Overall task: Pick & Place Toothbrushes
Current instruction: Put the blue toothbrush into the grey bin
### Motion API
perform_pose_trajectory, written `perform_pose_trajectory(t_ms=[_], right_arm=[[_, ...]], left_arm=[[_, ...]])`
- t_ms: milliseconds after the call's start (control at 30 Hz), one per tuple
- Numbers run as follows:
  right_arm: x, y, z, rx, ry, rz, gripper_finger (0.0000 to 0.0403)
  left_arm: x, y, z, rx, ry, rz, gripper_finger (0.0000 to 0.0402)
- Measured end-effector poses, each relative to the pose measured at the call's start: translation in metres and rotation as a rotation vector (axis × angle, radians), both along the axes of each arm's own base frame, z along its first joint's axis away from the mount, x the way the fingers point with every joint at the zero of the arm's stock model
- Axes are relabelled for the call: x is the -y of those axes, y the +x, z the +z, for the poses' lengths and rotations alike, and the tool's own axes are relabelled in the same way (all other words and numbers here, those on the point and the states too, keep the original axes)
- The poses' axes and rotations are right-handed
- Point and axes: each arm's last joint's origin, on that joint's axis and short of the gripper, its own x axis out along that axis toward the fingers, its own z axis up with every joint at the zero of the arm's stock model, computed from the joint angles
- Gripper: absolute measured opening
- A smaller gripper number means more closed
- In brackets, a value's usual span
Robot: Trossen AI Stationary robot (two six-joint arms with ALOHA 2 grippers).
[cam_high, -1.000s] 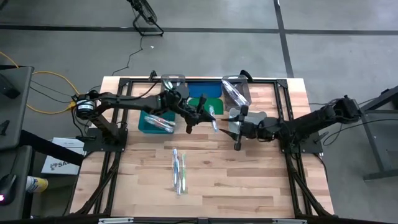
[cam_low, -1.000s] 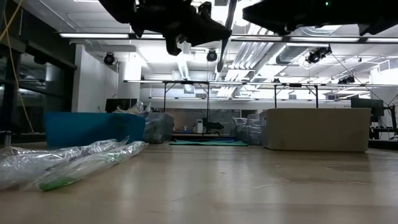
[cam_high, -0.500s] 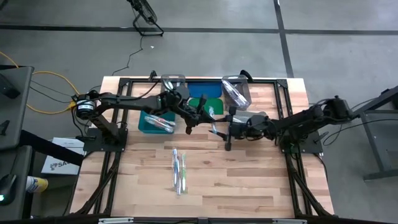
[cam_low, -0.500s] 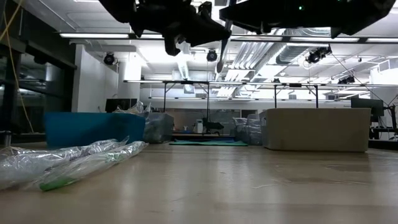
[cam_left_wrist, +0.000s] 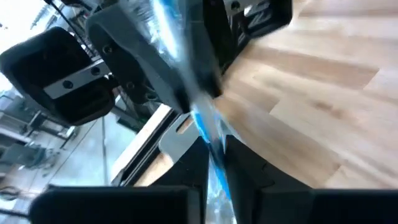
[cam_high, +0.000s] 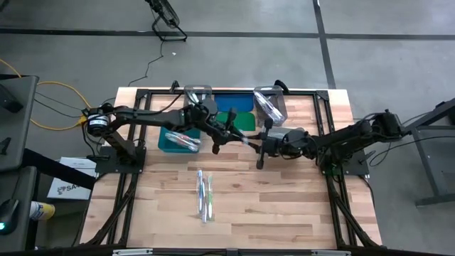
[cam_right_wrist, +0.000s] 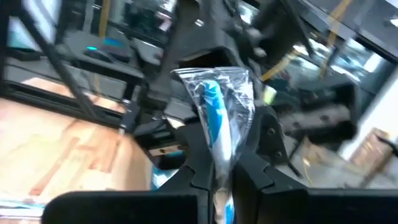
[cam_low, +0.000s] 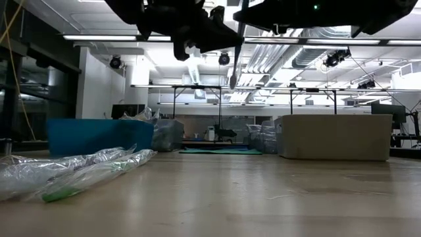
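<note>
Both grippers met above the table's middle, just below the bins in the high view. The right gripper (cam_right_wrist: 217,174) had its fingers clamped shut on a wrapped blue toothbrush (cam_right_wrist: 216,118), and the left gripper (cam_left_wrist: 214,165) was pinched on that same brush too. A few more wrapped toothbrushes (cam_high: 204,193) lay on the wooden table (cam_high: 284,206), lower center. The teal bin (cam_high: 178,139) sat left of center.
</note>
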Motion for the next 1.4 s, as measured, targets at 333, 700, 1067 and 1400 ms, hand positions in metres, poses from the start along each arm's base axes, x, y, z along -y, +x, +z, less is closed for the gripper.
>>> perform_pose_trajectory(t_ms=[333,700,1067,1400], right_arm=[[0.014,-0.005,0.034,-0.268,0.146,-0.184,0.0019],[0.059,-0.028,0.098,-0.681,0.477,-0.389,0.0019],[0.091,-0.04,0.065,-1.018,0.762,-0.469,0.0019],[0.11,-0.014,0.011,-1.294,0.871,-0.503,0.0021]], left_arm=[[-0.001,-0.026,0.023,-0.05,0.144,0.19,0.0164],[-0.016,-0.066,0.029,-0.283,0.2,0.444,0.0181],[-0.046,-0.068,0.006,-0.426,0.156,0.5,0.0181],[-0.053,-0.068,-0.002,-0.464,0.133,0.472,0.0181]])
